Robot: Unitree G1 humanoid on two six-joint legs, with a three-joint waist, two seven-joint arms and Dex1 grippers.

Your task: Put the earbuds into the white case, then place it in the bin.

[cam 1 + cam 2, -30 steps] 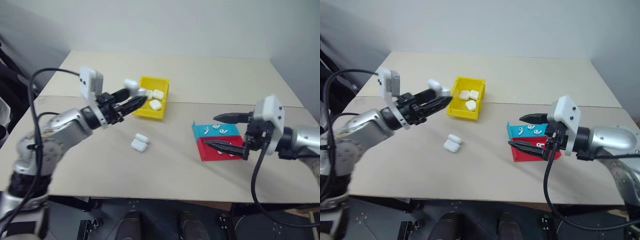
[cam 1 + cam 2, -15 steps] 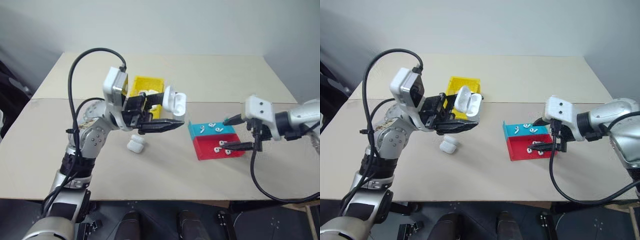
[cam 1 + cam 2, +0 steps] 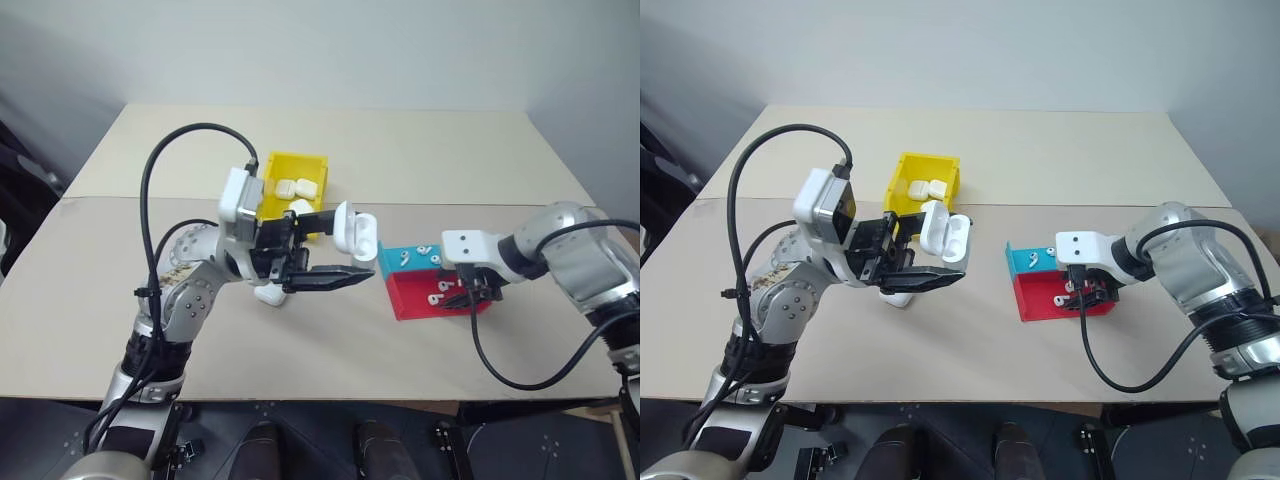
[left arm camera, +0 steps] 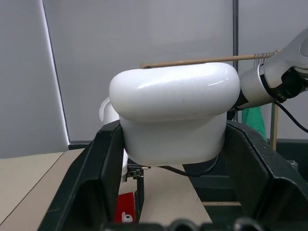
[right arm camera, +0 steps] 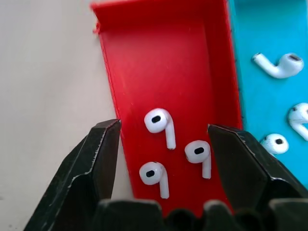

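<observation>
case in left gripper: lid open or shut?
Open. The white case in the left gripper has its lid flipped up, sockets showing.

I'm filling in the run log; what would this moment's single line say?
left tool: shut on open white case, held up | right tool: open over three earbuds in red tray | bin: holds cases

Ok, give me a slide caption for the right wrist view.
Open right gripper straddling three earbuds in the red tray.
</observation>
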